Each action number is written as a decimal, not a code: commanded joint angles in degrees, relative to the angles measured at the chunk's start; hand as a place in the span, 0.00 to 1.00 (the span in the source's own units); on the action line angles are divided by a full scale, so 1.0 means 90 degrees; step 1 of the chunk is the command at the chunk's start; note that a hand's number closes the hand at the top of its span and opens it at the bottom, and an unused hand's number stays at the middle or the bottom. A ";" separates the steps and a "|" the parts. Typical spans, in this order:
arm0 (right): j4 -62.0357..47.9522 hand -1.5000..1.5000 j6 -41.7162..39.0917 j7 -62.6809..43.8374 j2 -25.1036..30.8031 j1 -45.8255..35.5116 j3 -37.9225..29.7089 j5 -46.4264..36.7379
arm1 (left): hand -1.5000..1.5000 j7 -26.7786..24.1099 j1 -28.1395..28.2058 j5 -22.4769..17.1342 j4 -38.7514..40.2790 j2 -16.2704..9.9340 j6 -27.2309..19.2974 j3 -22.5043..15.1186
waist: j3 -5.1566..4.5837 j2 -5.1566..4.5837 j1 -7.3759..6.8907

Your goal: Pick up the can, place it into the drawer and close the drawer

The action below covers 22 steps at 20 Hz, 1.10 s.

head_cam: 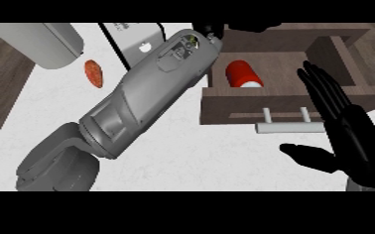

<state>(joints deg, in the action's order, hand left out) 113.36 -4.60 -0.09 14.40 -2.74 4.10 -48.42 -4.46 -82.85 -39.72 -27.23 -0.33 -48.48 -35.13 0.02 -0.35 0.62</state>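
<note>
Head view: the red can [244, 74] lies on its side inside the open drawer [285, 101], toward the drawer's left end. The drawer is wooden and brown, and its pale bar handle [290, 127] faces the near side.

The left forearm [143, 96] runs diagonally from the near left up to the far side. The left hand [211, 29] shows only as a dark shape at the far edge, above the drawer's far left corner; whether its fingers are spread or curled cannot be determined.

The right hand [343, 126] stands at the right edge, fingers straight and spread upward, thumb extended left, holding nothing.

On the white counter [190, 153], a small reddish-brown oval item [93, 73], possibly food, lies at far left beside a grey cylindrical object [45, 43].
</note>
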 commanded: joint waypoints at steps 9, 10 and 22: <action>-0.2865 0.00 0.1941 0.0491 -0.0630 -0.0652 0.0257 -0.1466 | 0.00 0.0801 0.0496 0.0455 -0.1025 -0.1029 0.0195 0.0039 | 0.0002 0.0054 -0.0192; -0.2840 0.00 0.1758 0.0280 -0.0632 -0.0835 0.0143 -0.1410 | 0.00 0.1075 0.0585 0.0506 -0.1410 -0.1277 0.0169 -0.0029 | -0.0001 0.0082 -0.0239; -0.6132 0.00 0.3392 0.0684 -0.0775 -0.2389 -0.0503 -0.2058 | 0.00 0.1805 0.1357 0.0745 -0.2955 -0.2276 0.0356 -0.0074 | 0.0006 0.0025 -0.0442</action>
<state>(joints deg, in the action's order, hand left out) 68.66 21.25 5.95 9.21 -21.80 0.08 -64.49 10.02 -72.65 -33.48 -49.92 -17.81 -45.98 -36.03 -0.91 0.95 -2.73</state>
